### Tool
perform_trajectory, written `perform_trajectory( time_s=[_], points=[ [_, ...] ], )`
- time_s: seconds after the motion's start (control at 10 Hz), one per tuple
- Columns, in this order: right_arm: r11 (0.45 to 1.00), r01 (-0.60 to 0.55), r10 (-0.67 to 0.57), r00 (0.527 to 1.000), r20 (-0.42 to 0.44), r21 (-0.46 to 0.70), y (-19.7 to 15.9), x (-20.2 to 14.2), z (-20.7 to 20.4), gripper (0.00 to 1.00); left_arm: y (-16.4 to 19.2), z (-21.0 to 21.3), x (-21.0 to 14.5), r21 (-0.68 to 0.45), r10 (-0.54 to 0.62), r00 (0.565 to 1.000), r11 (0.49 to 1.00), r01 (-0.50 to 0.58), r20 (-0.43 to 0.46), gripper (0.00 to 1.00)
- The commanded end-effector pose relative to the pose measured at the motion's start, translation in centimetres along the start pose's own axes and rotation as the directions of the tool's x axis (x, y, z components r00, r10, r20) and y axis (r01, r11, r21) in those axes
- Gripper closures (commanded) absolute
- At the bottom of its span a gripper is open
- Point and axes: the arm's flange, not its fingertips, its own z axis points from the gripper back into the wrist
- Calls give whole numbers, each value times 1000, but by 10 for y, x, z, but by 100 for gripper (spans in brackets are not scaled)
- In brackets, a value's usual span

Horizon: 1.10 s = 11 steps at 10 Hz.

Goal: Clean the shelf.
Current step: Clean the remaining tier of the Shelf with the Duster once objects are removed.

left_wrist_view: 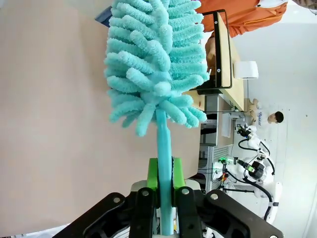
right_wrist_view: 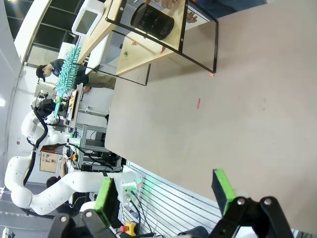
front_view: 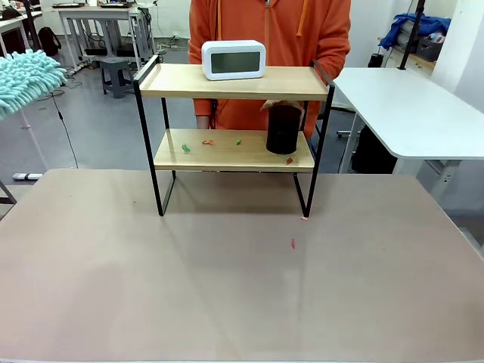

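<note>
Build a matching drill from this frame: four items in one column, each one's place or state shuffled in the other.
Column 1
1. duster
2. clock
3. black cylinder
4. right claw

Column 2
A. on the lower board of the shelf
B. open, over the tabletop
C. handle clamped in the left claw
D. on the shelf's top board

Pairs: 1-C, 2-D, 3-A, 4-B

Shelf (front_view: 231, 82) — matt light wood, thin black metal frame — duster (left_wrist_view: 153, 64) fluffy chenille cloth.
</note>
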Motion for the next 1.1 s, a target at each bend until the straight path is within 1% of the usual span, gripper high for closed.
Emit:
perform_trajectory(
  time_s=[0.0, 0.6, 0.7, 0.8, 0.9, 1.0],
  points=[
    [1000, -23, 23, 1000, 13, 18, 1, 2, 0, 0, -2, 1, 0, -1, -3, 1000, 1000, 3, -3, 88],
    [1000, -23, 23, 1000, 13, 18, 1, 2, 0, 0, 0, 0, 0, 0, 0, 1000, 1000, 0, 0, 88],
    [1000, -23, 23, 1000, 13, 18, 1, 2, 0, 0, -11, 0, -10, 8, -101, 988, 995, 103, -114, 88],
    [1000, -23, 23, 1000, 13, 18, 1, 2, 0, 0, -19, 5, -20, -2, -162, 969, 986, 165, -185, 88],
    [1000, -23, 23, 1000, 13, 18, 1, 2, 0, 0, -22, 13, -26, 30, -173, 972, 983, 180, -161, 88],
    [1000, -23, 23, 1000, 13, 18, 1, 2, 0, 0, -24, 25, -37, 18, -198, 947, 978, 209, -251, 88]
  ],
)
